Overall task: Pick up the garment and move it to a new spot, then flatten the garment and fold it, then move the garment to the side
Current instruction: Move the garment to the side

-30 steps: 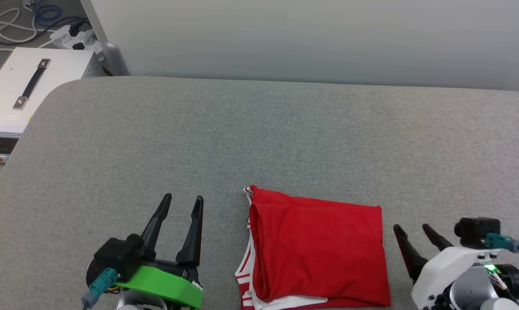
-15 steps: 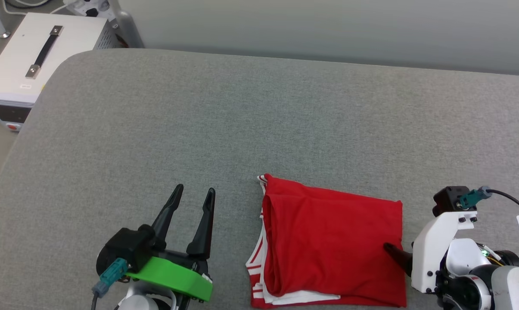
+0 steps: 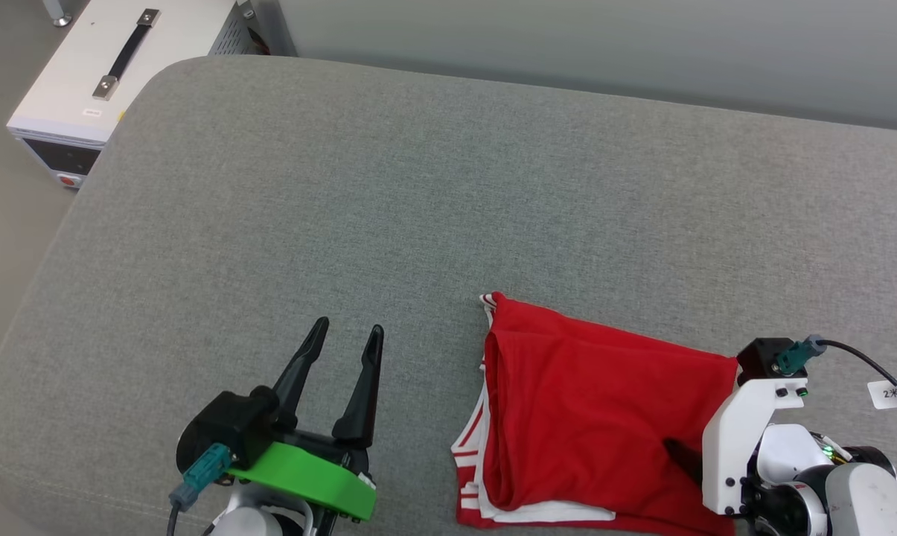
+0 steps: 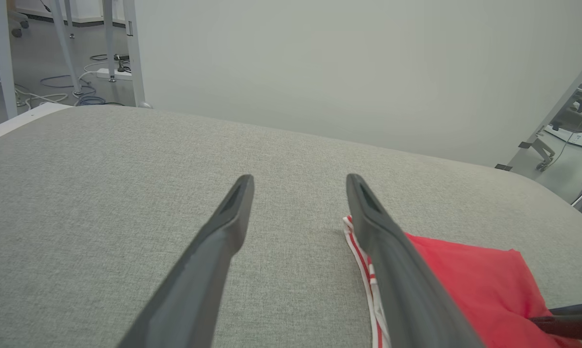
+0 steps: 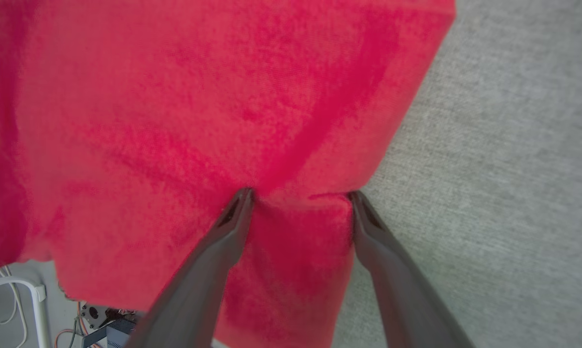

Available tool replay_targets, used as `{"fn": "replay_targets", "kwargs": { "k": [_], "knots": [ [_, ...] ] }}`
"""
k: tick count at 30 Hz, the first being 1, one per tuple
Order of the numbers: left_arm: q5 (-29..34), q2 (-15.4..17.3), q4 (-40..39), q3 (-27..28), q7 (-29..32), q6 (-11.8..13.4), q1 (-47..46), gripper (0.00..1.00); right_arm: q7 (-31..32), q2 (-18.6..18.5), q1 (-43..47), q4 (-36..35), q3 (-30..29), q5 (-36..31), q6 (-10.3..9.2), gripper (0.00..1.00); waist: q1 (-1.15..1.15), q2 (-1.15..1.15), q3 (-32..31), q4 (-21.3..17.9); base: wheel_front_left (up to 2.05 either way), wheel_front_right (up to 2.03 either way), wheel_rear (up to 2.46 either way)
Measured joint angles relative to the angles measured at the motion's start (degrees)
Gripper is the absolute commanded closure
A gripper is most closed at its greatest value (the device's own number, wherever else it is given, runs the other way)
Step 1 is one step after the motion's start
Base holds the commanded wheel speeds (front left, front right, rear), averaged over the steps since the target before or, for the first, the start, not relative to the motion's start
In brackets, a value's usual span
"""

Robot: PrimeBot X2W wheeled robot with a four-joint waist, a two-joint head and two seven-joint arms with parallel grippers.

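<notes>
Red cloth, folded into a neat rectangle: the garment [image 3: 597,417] lies on the grey bench [image 3: 418,186] close to its near edge, before the robot's right side. The right claw [image 5: 300,195] stands wide open, both fingertips pressed onto the top layer by the garment's right border. Fabric is puckered between them and nothing is gripped. The left claw [image 3: 349,327], also wide and empty, hovers over bare bench just left of the garment. The likely risk is that a pinch catching only the upper layer would peel the fold apart as the bundle is shifted aside. A drag across the rough cover could also roll it off the edge. Count: one garment, two claws, one bench, one white case [image 3: 113,67].
</notes>
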Motion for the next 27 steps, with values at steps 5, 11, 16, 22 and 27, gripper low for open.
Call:
{"fn": "replay_targets", "kwargs": {
  "k": [5,11,16,22,27],
  "knots": [
    [0.0,0.0,0.0,0.0,0.0,0.0,-0.6,0.0,-0.9,-0.5,-0.2,3.2,2.8,0.0,-0.01,1.0,0.0,0.0,1.0,0.4,0.0,0.0,0.0],
    [0.0,0.0,0.1,0.4,0.0,0.0,-1.2,0.0,-4.6,-2.5,-1.7,3.9,6.0,-0.1,0.0,1.0,0.0,0.0,1.0,-0.8,0.0,0.0,0.0],
    [-0.2,-0.1,0.1,0.3,0.0,0.0,-1.2,0.0,-7.1,-7.0,-2.8,1.4,11.4,-1.4,0.05,1.0,0.0,0.0,0.7,-2.8,0.0,0.0,0.0],
    [-0.2,0.0,-0.5,-1.1,0.0,-0.1,-1.7,0.0,-7.5,-16.5,-5.2,-4.2,16.0,-3.1,0.05,1.0,0.0,0.0,1.0,-6.5,0.0,0.0,0.0],
    [-0.2,0.1,-1.8,-1.7,0.0,-0.2,-3.4,0.0,-8.8,-25.8,-9.0,-7.3,19.4,-4.8,0.05,1.0,0.0,0.0,2.2,-10.7,0.0,0.0,0.0]
  ]
}}
